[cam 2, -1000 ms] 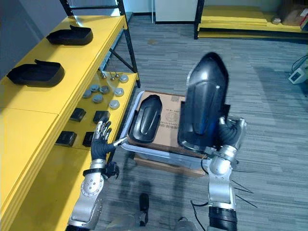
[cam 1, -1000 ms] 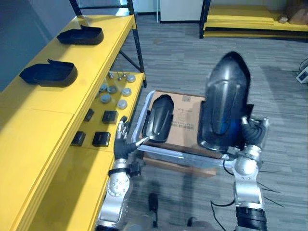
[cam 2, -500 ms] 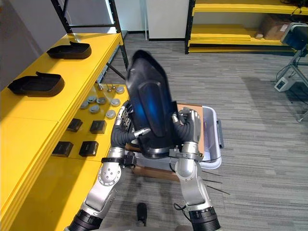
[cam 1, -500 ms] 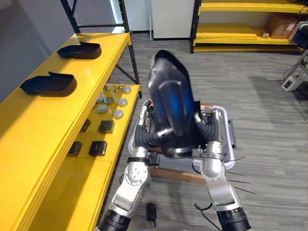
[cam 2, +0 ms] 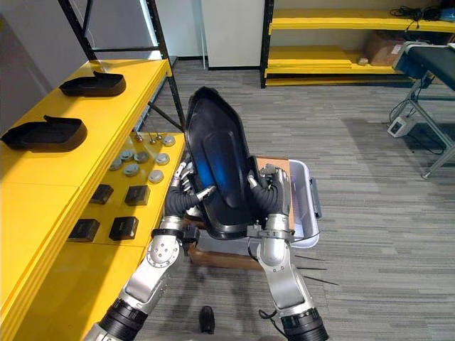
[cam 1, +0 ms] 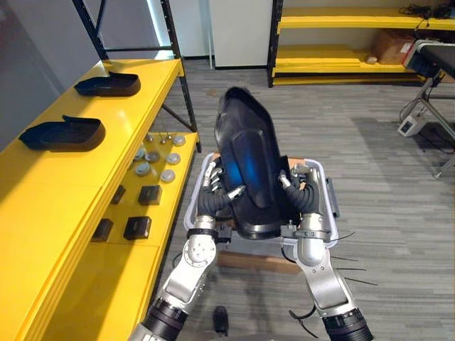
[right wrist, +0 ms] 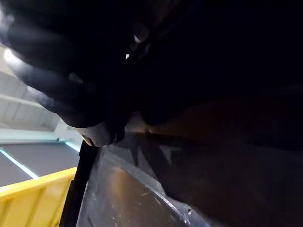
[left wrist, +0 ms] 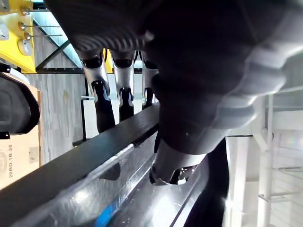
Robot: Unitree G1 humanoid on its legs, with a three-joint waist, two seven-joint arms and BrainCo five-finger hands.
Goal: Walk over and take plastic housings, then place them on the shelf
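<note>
Black plastic housing (cam 1: pixel 249 156) stands upright at centre, pinched by its side rims between left hand (cam 1: pixel 212 193) and right hand (cam 1: pixel 308 197), fingers curled over both edges. Close the left hand on it, let go with the right and swing it to the yellow shelf (cam 1: pixel 64 192) at nine o'clock, clear of the parked housings (cam 1: pixel 62 133).

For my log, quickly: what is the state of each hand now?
Left hand: closing on the plastic housing.
Right hand: letting go of the same plastic housing.

Left hand (left wrist: pixel 189 109) on black housing (left wrist: pixel 71 189)
</note>
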